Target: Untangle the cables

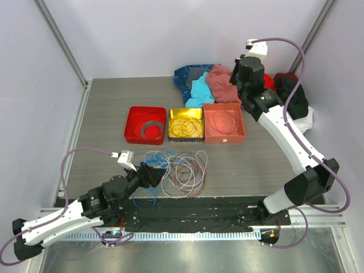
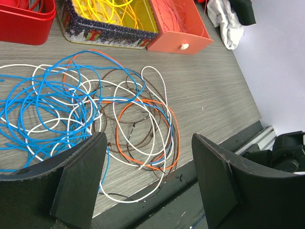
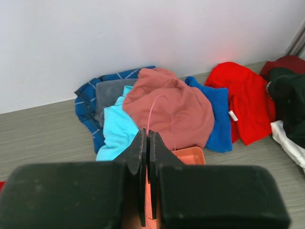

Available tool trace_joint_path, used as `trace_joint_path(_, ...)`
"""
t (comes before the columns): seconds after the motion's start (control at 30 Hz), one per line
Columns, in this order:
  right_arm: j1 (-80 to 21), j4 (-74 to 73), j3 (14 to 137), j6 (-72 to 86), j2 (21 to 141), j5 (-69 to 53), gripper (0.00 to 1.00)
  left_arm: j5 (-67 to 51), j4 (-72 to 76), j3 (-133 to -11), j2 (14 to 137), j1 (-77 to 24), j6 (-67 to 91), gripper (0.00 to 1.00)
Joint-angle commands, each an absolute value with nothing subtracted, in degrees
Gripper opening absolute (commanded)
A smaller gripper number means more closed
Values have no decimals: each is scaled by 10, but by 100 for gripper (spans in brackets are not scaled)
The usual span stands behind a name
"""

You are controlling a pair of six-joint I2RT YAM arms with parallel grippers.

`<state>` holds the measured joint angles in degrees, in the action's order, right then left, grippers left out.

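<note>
The cables lie as a loose tangle of blue, white, orange and brown wires on the table near the front edge. In the left wrist view the cables spread just beyond my fingers. My left gripper hovers low over the near side of the tangle, open, with nothing between its fingers. My right gripper is held high over the salmon tray, shut on a thin pink wire that loops up from the jaw tips and drops toward the tray.
A red tray holds grey wire, and a yellow tin holds yellow wire. A heap of coloured clothes lies at the back, with more clothes at the right. A black rail runs along the front edge.
</note>
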<state>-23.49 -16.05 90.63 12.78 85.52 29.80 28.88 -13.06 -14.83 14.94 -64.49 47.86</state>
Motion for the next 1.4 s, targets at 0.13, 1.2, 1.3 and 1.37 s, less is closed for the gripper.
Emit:
trace_joint_path(0.13,-234,-118,982,138,834,265,1,295,-97,-149,169,-646,484,77)
trace_joint_path(1.2,-235,-73,764,188,809,264,1,286,-71,-145,196,-646,489,77)
trace_joint_path(1.3,-234,-58,713,201,813,262,1,284,-69,-144,199,-646,490,77)
trace_joint_path(1.37,-234,-45,682,209,819,258,1,284,-70,-143,199,-646,490,77)
